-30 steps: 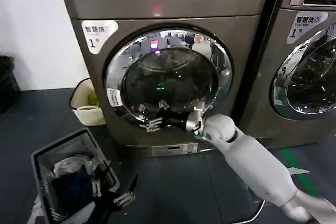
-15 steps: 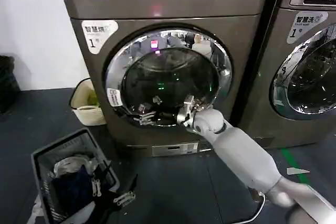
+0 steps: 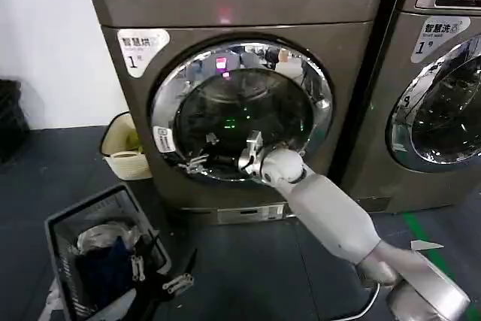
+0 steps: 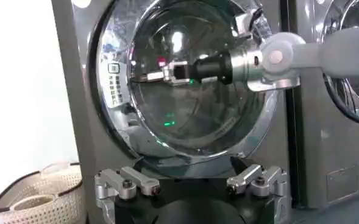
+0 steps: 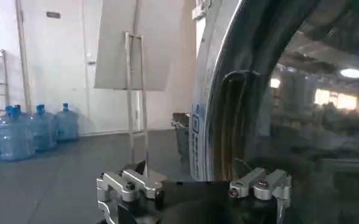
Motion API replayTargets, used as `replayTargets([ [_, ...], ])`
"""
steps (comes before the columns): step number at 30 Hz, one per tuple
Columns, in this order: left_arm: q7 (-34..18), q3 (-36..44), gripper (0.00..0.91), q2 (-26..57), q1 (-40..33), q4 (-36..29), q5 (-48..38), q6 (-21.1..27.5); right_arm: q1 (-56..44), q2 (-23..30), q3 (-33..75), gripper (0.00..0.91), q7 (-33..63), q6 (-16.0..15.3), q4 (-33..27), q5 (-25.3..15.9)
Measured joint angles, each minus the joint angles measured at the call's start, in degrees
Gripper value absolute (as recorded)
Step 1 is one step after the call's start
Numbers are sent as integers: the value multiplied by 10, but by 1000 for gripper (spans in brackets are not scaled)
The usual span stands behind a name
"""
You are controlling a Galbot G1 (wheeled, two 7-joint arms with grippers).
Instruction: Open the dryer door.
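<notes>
Dryer door [image 3: 240,110] sits flush, glass facing outward, with the right hand [image 3: 197,162], fingers spread, at its lower-left rim.

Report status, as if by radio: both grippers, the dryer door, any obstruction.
Right gripper open, at the lower left of the chrome-rimmed, dark-glass dryer door. Left gripper open, low, facing the door. Door shut. No obstruction seen.

Even indoor light is seen. Ceiling lamps are mirrored as glare on the dryer door [image 3: 240,110] glass; its chrome rim is brightly streaked.
</notes>
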Motion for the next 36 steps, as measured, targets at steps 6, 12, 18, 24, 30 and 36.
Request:
replayTargets([
  [6,0,0,907,0,-2,-1,-2,0,7,11,-4,907,-4,0,-12,0],
  [12,0,0,907,0,-3,-1,-3,0,14,15,-13,907,-16,-1,-17,-1],
  [18,0,0,907,0,-4,-1,-5,0,19,16,-19,907,-29,-4,-19,-1],
  [24,0,-1,907,0,-5,-1,-6,1,21,15,-22,907,-41,-4,-21,-1],
  [30,0,-4,907,1,-10,-1,-9,2,21,8,-27,907,-68,-14,-13,2],
  [36,-1,-21,907,8,-29,7,-33,9,19,-11,-38,907,-83,-22,9,28],
])
